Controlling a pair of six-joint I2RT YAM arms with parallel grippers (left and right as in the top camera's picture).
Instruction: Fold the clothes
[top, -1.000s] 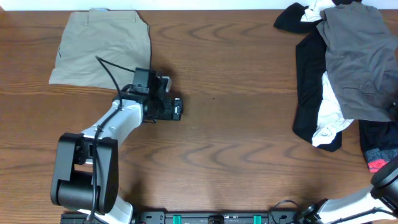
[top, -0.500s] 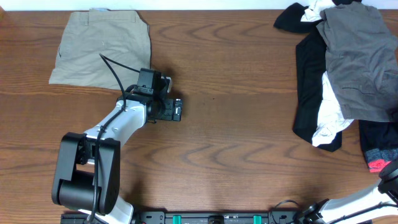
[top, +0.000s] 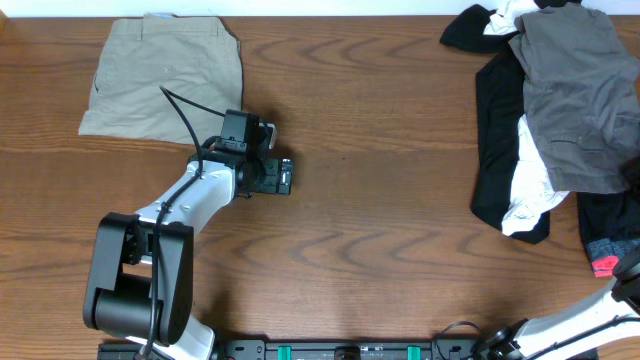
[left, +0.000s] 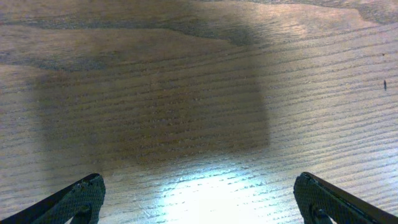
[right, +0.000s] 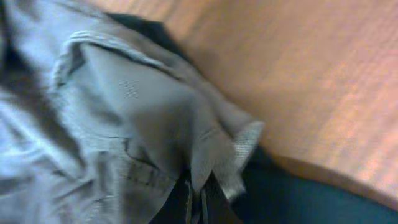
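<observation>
One pair of beige shorts lies folded at the far left corner of the table, and it looks like the only finished piece. The pile at the right edge is left to fold: one pair of grey shorts on top, one white shirt, one black piece with a pink cuff, and black garments I cannot count. The right gripper pinches a fold of the grey shorts. The left gripper hangs over bare wood with its fingers spread.
</observation>
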